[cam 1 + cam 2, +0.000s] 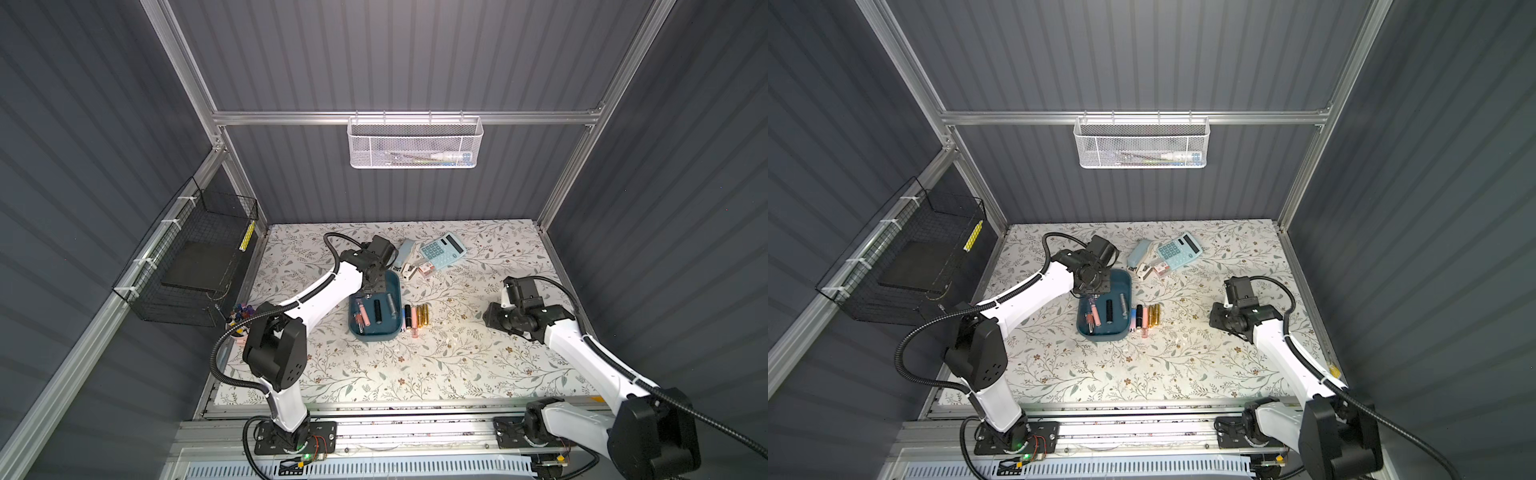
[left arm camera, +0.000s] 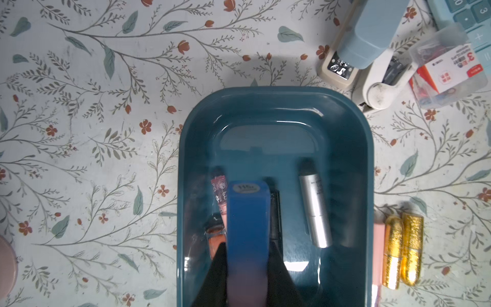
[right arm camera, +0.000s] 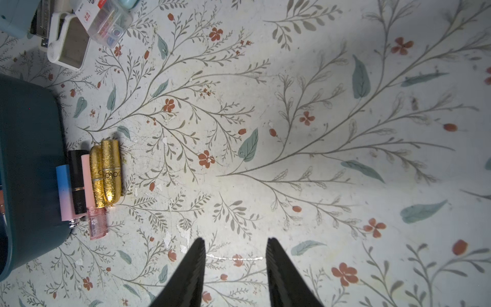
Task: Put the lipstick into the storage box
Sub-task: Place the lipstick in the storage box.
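The blue-to-pink gradient plastic lipstick tube (image 2: 248,212) is clamped in the left gripper (image 2: 248,247), whose jaws are closed tight on its pink end, with the blue end jutting out ahead of the fingers. It hangs over the inside of the shallow teal plastic storage box (image 2: 276,93), so the box floor lies straight below it. Its long axis runs along the box's long walls, parallel with the silver metal tube (image 2: 316,210) lying inside. I cannot tell how high above the floor it is. The box sits a little left of the middle of the flower-patterned tabletop (image 1: 415,374). The right gripper (image 3: 235,242) stands parted and empty over bare tabletop toward the right edge, well apart, so I judge that the release falls to the left arm
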